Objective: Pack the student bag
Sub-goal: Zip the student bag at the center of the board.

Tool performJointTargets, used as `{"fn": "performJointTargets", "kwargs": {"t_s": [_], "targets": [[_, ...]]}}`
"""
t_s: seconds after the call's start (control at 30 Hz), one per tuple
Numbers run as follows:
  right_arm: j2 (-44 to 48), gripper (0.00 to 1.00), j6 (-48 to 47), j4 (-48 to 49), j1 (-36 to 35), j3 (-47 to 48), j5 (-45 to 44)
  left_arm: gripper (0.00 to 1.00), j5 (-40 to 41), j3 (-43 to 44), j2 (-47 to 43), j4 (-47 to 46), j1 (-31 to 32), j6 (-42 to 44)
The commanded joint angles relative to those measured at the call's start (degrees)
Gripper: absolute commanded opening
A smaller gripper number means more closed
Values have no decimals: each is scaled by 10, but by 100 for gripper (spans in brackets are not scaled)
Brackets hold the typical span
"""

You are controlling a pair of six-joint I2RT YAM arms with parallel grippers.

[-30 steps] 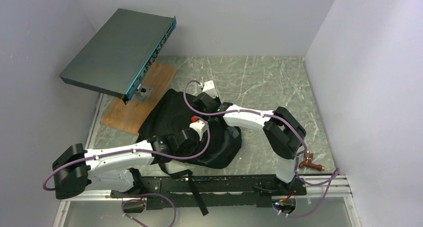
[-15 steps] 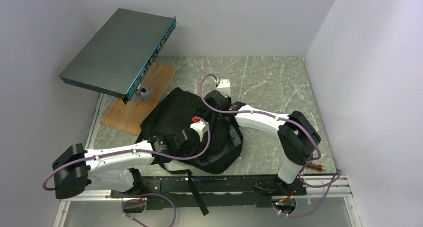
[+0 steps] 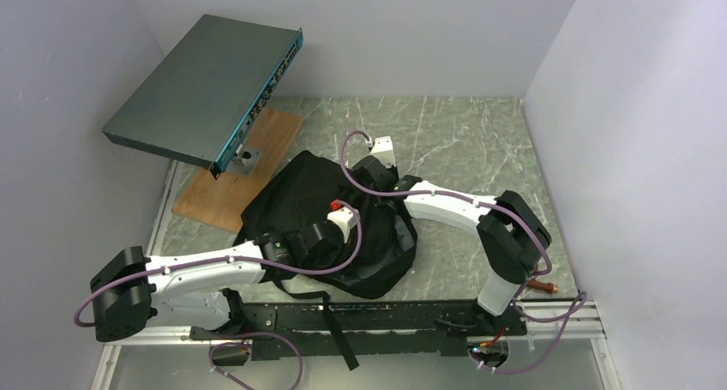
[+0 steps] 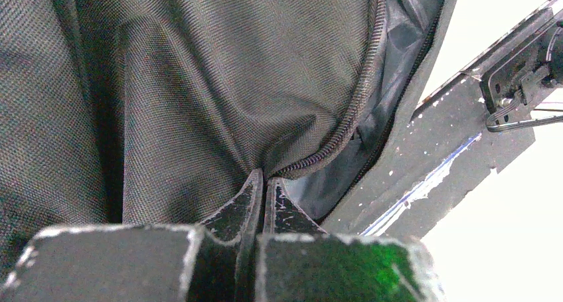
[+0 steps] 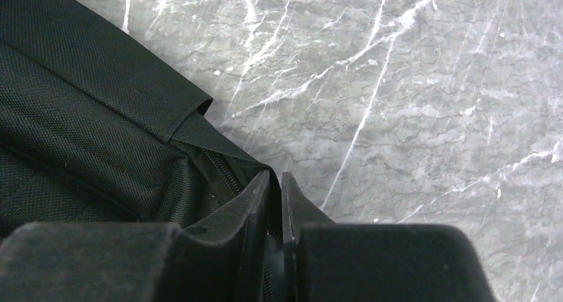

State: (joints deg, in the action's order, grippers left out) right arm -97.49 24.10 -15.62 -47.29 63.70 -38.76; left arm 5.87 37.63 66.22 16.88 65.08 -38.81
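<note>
Top external view puts the student bag (image 3: 291,197) on the left half of the marble table (image 3: 463,137), close to the near edge, with its far left corner lying over a wooden board (image 3: 227,184) that sits below a tilted grey metal box (image 3: 201,86). Against a second ago, the right arm has swung out toward the right edge and a little toward the far one. The bag's far right side has gone with it, so the black fabric now spreads only slightly wider across the table than before. Over the last half second almost nothing has moved, which suggests the pull has reached its end. In the right wrist view the right gripper (image 5: 275,177) is narrow, its fingers nearly touching, and the bag's corner by the zip runs in between the tips. It looks pinched there, though how firmly cannot be told. In the left wrist view the left gripper (image 4: 264,179) is clamped tight on the puckered fabric where the zip (image 4: 362,96) ends, with grey lining (image 4: 398,30) showing through the gap beside it. The black rail (image 4: 431,156) at the near edge lies just beyond. My reading is that the two grips are stretching the mouth open; the opening looks like a slit, and nothing can be seen inside yet. A small brown object (image 3: 540,284) lies by the right arm's base near the near right corner.
</note>
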Motion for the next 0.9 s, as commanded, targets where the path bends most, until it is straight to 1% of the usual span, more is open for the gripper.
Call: {"fn": "performJointTargets", "kwargs": {"t_s": [0.0, 0.17, 0.2, 0.27, 0.33, 0.43, 0.47, 0.5, 0.53, 0.57, 0.6, 0.7, 0.73, 0.83, 0.87], "targets": [[22, 13, -16, -3, 10, 5, -51, 0, -7, 14, 6, -1, 2, -6], [34, 12, -8, -8, 8, -5, -53, 0, -10, 18, 12, -2, 2, -3], [36, 10, -7, -8, 8, -7, -52, 0, -11, 19, 13, -3, 2, -3], [38, 0, -5, -4, 9, -11, -49, 0, -12, 20, 15, -3, 2, -3], [36, 0, -1, 3, 10, -17, -42, 0, -12, 22, 18, -3, 2, -1], [40, 0, 13, 22, 23, -30, 1, 0, -13, 25, 20, -2, 2, 0], [45, 3, 25, 24, 32, -35, 22, 0, -13, 25, 19, -1, 2, 0], [53, 12, 33, 32, 42, -43, 53, 0, -13, 25, 19, 0, 2, 0], [65, 24, 40, 46, 52, -52, 78, 0, -13, 25, 18, 0, 2, 0], [85, 32, 43, 56, 56, -61, 95, 0, -13, 25, 18, 0, 2, 0], [101, 38, 40, 68, 59, -72, 118, 0, -14, 25, 19, 0, 3, 1], [147, 53, 42, 81, 76, -91, 181, 0, -16, 28, 21, 3, 2, 4], [161, 56, 47, 79, 85, -95, 206, 0, -16, 29, 22, 3, 2, 4], [201, 70, 56, 94, 110, -121, 274, 0, -17, 32, 23, 3, 2, 5], [213, 76, 54, 105, 120, -132, 295, 0, -18, 33, 24, 2, 2, 6]]}}
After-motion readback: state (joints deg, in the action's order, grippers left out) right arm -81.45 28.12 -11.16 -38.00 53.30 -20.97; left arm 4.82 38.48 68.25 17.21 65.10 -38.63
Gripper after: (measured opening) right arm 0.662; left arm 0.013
